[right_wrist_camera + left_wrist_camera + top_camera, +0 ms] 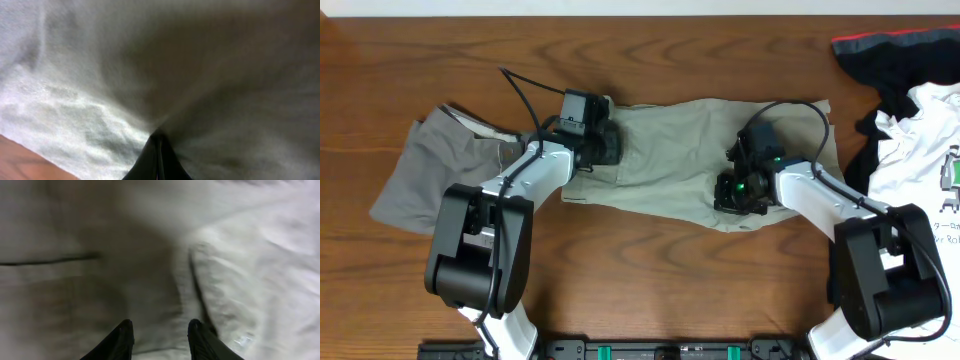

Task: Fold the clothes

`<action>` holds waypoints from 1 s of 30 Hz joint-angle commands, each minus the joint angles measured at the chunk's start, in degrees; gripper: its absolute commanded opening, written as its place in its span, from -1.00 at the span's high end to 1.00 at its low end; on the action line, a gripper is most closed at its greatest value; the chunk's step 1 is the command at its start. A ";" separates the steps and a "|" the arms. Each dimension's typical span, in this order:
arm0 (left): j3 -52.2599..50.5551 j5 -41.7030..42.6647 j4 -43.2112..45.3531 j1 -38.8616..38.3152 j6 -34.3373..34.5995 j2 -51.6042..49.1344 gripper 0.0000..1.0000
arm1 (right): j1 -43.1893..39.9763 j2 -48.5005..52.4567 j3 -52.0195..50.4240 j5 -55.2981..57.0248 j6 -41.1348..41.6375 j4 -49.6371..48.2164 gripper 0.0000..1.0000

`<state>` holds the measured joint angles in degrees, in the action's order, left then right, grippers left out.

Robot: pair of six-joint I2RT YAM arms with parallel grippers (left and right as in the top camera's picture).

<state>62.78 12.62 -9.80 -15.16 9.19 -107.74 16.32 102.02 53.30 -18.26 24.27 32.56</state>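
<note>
Overhead: pale khaki-beige cotton shorts (680, 150) lie flat mid-desk, long axis left-right, wider end toward the right. Left gripper (607, 148) sits on their left end, right gripper (742, 190) on the lower right part near the front edge. Folded grey shorts (415, 180) lie at the left, just beside the khaki pair. A white printed T-shirt (920, 150) and a black red-trimmed garment (895, 50) are piled at the right edge of the brown wooden desk (670, 270).

Left wrist only: fingers (125, 340) apart, khaki cloth and a seam edge beneath them; blurred.

Right wrist only: fingers (157, 152) pressed together, cloth creases converging into the tips, so pinching the shorts. Bare desk corner shows bottom left.
</note>
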 commanded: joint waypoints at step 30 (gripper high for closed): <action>3.82 9.05 -10.75 -2.16 -2.99 10.95 0.03 | 0.46 -3.37 -3.45 -2.64 -11.30 11.76 0.91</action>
<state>66.28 20.34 -19.22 -14.96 8.73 -95.68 16.36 100.49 51.94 -21.89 17.54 44.07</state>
